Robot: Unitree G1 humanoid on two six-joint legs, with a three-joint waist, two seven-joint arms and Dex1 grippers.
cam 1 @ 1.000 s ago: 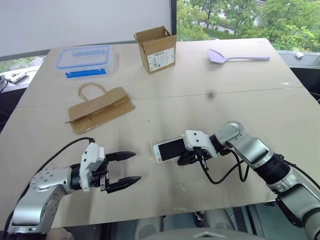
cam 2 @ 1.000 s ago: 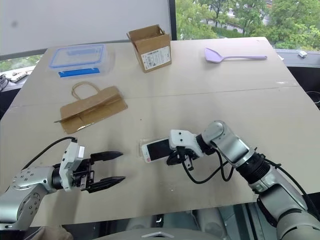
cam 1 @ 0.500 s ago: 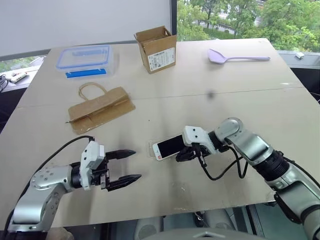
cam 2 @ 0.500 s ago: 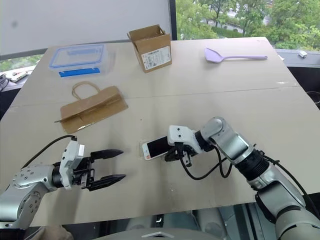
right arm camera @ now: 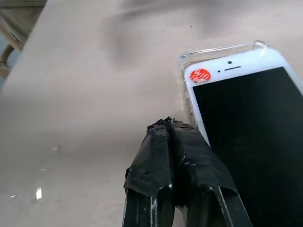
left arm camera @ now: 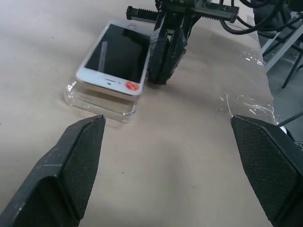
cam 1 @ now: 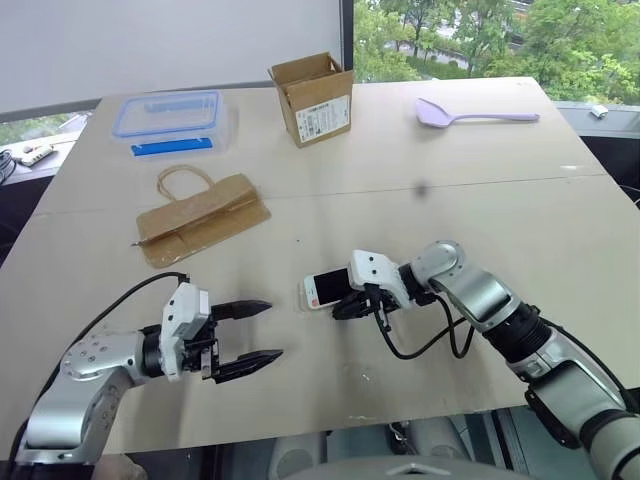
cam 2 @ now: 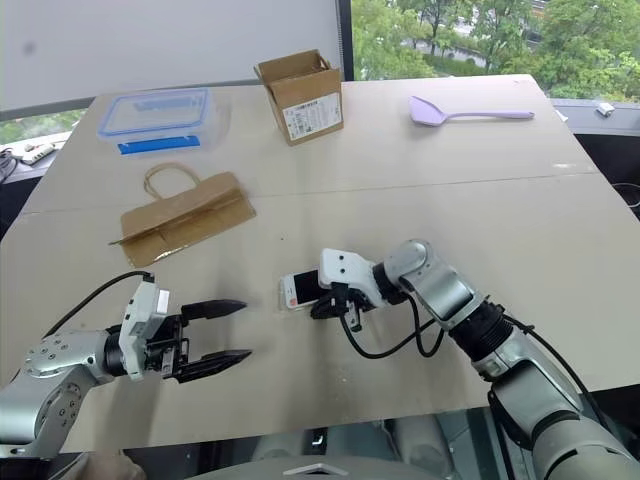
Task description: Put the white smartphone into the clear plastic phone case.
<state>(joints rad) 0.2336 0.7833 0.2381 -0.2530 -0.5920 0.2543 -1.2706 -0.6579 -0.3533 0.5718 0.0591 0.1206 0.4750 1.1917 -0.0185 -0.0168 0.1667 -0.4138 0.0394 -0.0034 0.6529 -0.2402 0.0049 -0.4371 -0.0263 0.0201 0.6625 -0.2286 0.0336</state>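
White-bezelled, black-screened: the white smartphone (left arm camera: 117, 59) lying face up on the clear plastic phone case (left arm camera: 99, 101), mid-table on the tan table (cam 1: 480, 230), resting on top of the shell rather than sunk inside it, judging by the left wrist view, where the case's glinting wall stands out below the phone's near end. Long axis running roughly across the table, from the robot's left to its right, red-dotted end toward the left. Right gripper (cam 1: 345, 308) by far the nearer, its black fingers pressed together with nothing between them, tips down against the phone's long edge on the side facing the robot. Left gripper (cam 1: 262, 331) well apart from phone and case, further to the left and closer to the robot, jaws spread wide and empty, pointing toward the phone's short end. Probably a nudge or a press-down from the right still needed to seat the phone fully. Case hard to make out from the head views; plain in both wrist views, with the right wrist view giving the rounded corner (right arm camera: 255, 45) jutting past the phone's end.
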